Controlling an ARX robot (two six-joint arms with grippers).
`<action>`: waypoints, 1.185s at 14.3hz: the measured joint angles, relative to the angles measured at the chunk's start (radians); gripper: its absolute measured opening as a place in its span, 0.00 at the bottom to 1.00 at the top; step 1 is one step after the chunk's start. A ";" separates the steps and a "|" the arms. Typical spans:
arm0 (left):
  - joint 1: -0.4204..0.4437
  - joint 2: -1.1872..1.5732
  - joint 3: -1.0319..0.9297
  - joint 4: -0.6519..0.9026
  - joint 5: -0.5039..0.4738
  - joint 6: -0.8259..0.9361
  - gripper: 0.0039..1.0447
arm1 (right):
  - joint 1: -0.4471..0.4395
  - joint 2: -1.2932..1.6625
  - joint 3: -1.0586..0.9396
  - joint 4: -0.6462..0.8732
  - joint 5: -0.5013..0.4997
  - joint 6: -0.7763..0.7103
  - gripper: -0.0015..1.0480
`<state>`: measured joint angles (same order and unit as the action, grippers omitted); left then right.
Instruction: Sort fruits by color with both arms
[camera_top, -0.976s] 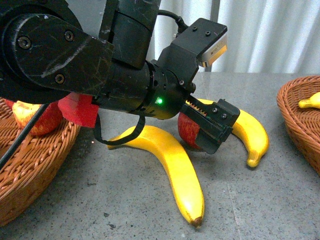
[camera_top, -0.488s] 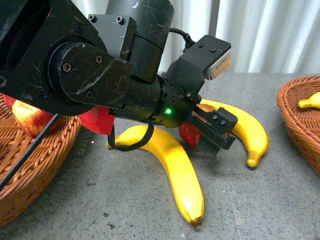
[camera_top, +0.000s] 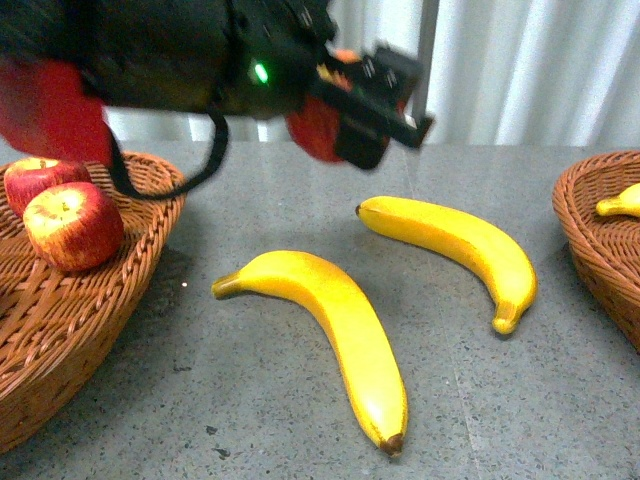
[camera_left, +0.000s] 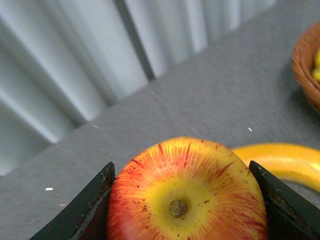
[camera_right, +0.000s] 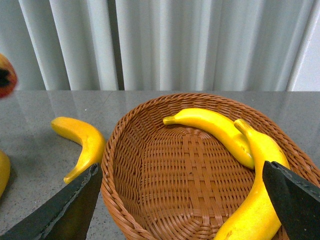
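One apple (camera_left: 186, 192) between left jaws, two apples (camera_top: 74, 226) (camera_top: 33, 178) in basket (camera_top: 100, 330), four bananas (camera_top: 330, 330) (camera_top: 455, 245) (camera_right: 215, 131) (camera_right: 252, 200).

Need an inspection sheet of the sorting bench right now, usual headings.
Surface: grey speckled tabletop.
Job's things: red-and-yellow streaked apple held aloft; two red apples in left brown wicker basket; two long yellow bananas on tabletop; two bananas in right wicker basket.
Clutter: nothing seen.
Grippers: left gripper shut on streaked apple; right gripper open, empty, facing right basket.
Cables: black cable loop hanging from left arm.
Surroundings: white pleated curtain.
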<state>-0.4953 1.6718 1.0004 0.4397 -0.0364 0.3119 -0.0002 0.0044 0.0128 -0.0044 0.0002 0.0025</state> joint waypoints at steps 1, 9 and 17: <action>0.010 -0.104 -0.045 0.018 -0.085 -0.019 0.67 | 0.000 0.000 0.000 0.000 0.000 0.000 0.94; 0.242 -0.350 -0.435 0.026 -0.344 -0.443 0.66 | 0.000 0.000 0.000 0.000 0.000 0.000 0.94; 0.078 -0.610 -0.488 0.028 -0.389 -0.453 0.94 | 0.000 0.000 0.000 0.000 0.000 0.000 0.94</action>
<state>-0.4171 1.0622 0.5129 0.4679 -0.4252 -0.1410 -0.0002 0.0044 0.0128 -0.0044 0.0002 0.0025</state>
